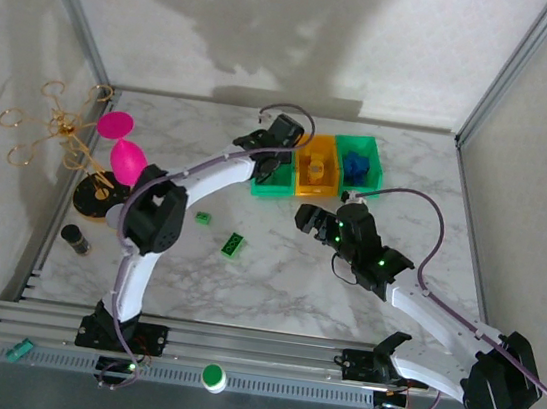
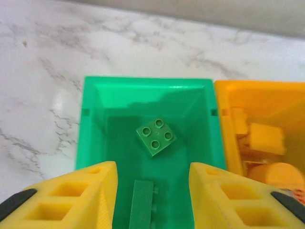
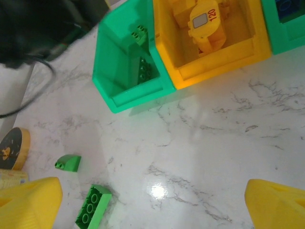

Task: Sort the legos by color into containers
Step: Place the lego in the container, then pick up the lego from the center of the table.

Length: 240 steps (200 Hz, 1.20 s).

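Three joined bins stand at the back: a left green bin (image 1: 274,186), a yellow-orange bin (image 1: 319,168) and a right green bin (image 1: 362,161) with blue legos (image 1: 358,165). My left gripper (image 1: 271,160) hovers open over the left green bin (image 2: 90,133). Its yellow fingers (image 2: 86,195) flank a long green brick (image 2: 142,205) inside, near a square green brick (image 2: 156,135). My right gripper (image 3: 152,210) is open over bare marble, in front of the bins. On the table lie a long green brick (image 3: 93,212) (image 1: 233,245) and a small green piece (image 3: 68,163) (image 1: 203,217).
The yellow-orange bin (image 3: 257,45) holds orange bricks and a labelled orange cylinder (image 3: 207,21). Two pink goblets (image 1: 124,150), a gold wire stand (image 1: 57,126), a black-and-wood disc (image 1: 96,197) and a small dark cylinder (image 1: 76,237) crowd the left edge. White walls enclose the table.
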Available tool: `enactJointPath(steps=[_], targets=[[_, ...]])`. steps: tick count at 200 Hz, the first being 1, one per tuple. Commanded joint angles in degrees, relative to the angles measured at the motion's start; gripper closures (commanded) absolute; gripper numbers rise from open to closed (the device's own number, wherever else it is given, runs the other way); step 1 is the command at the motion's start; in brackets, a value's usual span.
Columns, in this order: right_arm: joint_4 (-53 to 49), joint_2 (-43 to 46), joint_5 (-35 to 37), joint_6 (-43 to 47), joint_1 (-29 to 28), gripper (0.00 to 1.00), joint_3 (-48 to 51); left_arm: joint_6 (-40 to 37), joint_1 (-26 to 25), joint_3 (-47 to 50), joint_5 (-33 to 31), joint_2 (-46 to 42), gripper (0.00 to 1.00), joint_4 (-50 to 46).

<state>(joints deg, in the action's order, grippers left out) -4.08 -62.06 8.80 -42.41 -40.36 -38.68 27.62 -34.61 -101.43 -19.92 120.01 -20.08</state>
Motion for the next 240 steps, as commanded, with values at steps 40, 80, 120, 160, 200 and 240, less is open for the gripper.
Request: enactJointPath(steps=[40, 80, 120, 160, 200, 240], targets=[[4.88, -2.47, -6.24, 4.16, -1.2, 0.01, 1.57, 4.36, 0.77, 23.09, 1.48, -24.93, 0.56, 4.13], [8.05, -6.5, -5.48, 3.76, -6.33, 0.01, 1.71, 7.44, 1.0, 36.02, -2.62, -34.51, 0.53, 0.12], [12.18, -10.68, -5.46, 1.57, -9.77, 0.01, 1.89, 8.77, 1.7, 47.35, -1.94, -38.04, 0.49, 0.22], [12.11, -12.91, -4.7, 1.71, -11.7, 0.01, -0.05, 5.77, 3.83, 50.79, 0.26, -33.78, 0.42, 0.51], [10.86, -12.47, -3.0, 1.89, -12.08, 0.01, -0.35, 4.33, 5.49, 51.91, 3.72, -29.48, 0.36, 3.22], [9.65, -11.81, -2.04, 1.84, -12.03, 0.01, -0.17, 1.55, 7.35, 51.68, 6.52, -25.68, 0.35, 5.04]])
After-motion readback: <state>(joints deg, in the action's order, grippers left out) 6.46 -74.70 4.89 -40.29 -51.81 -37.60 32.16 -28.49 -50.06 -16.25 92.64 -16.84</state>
